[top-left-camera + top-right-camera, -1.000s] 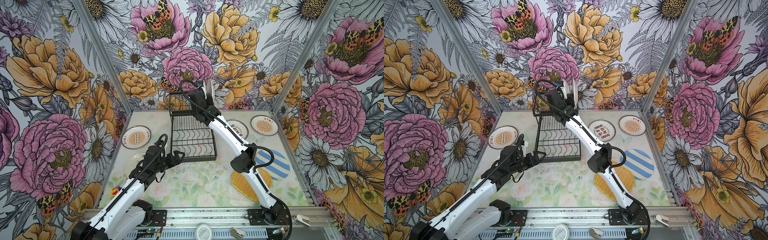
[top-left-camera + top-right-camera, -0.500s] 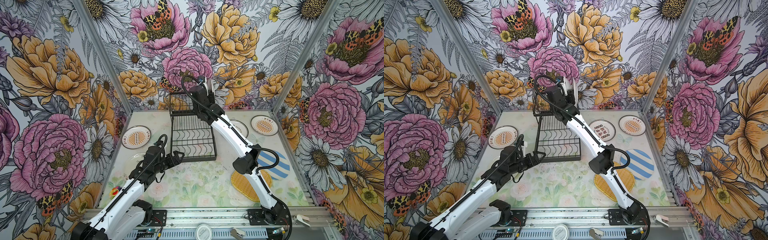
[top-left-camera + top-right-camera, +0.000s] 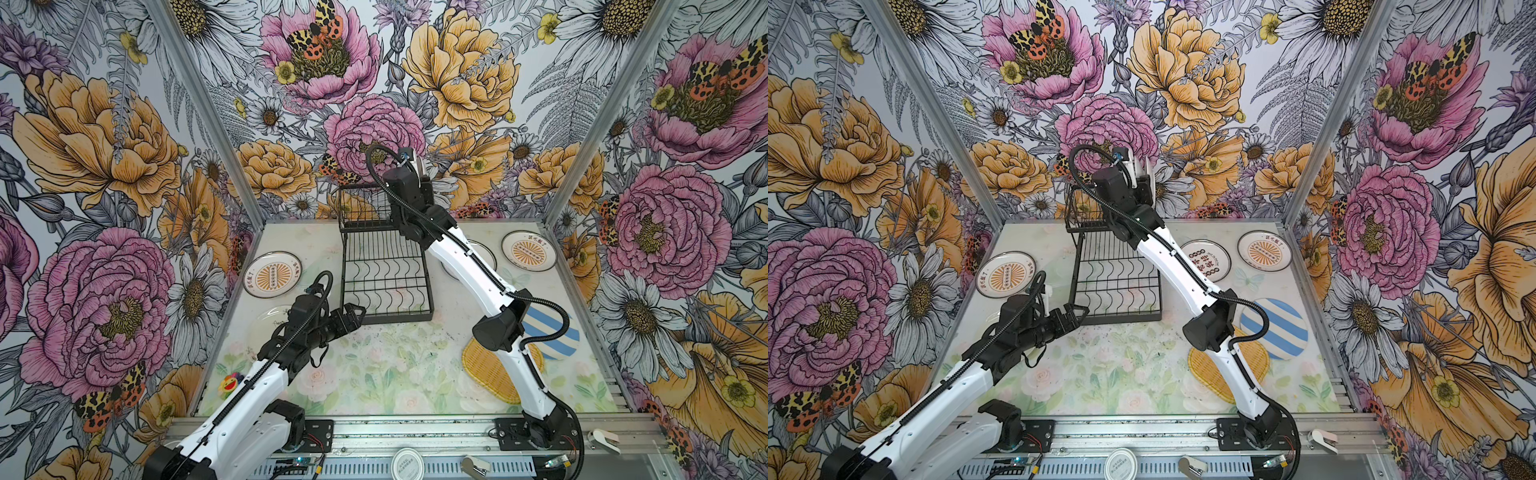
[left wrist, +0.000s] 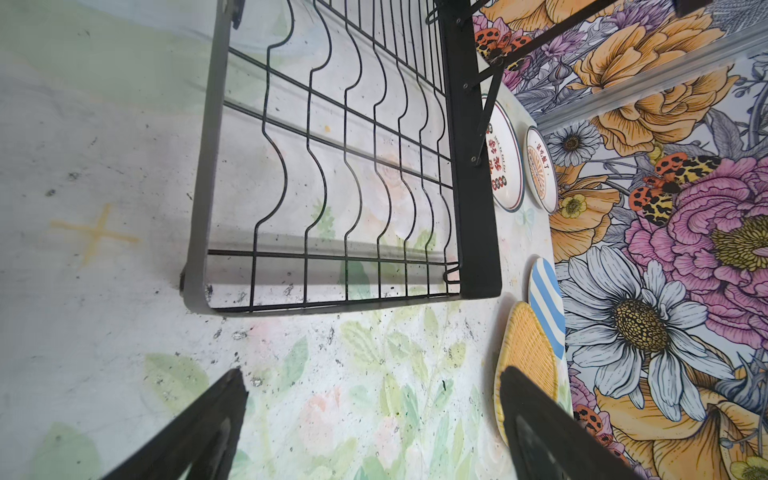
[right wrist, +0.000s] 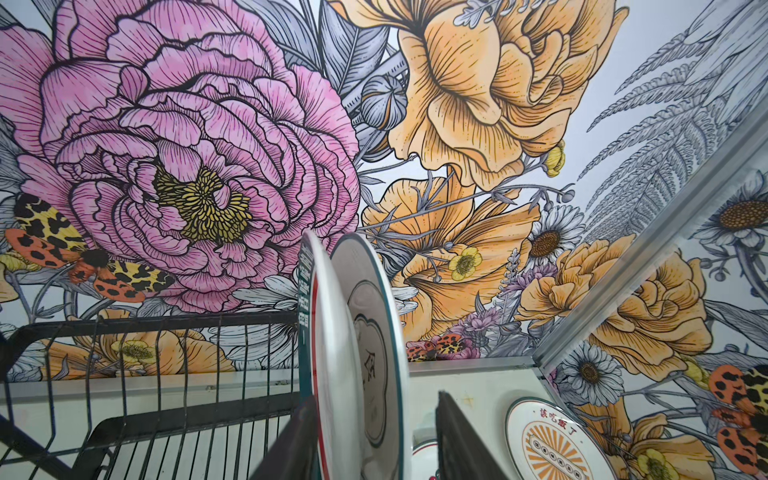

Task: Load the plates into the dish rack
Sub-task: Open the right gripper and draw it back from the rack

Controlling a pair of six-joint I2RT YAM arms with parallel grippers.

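Two upright plates in dish rack, btwn right gripper jaws

The dish rack is finished in black. The sunburst plate is printed white with an orange sunburst, and the character plate is marked in red on white. The striped placemat is banded blue and white. The woven placemat is patterned yellow. The table is covered in pale green and pink florals.
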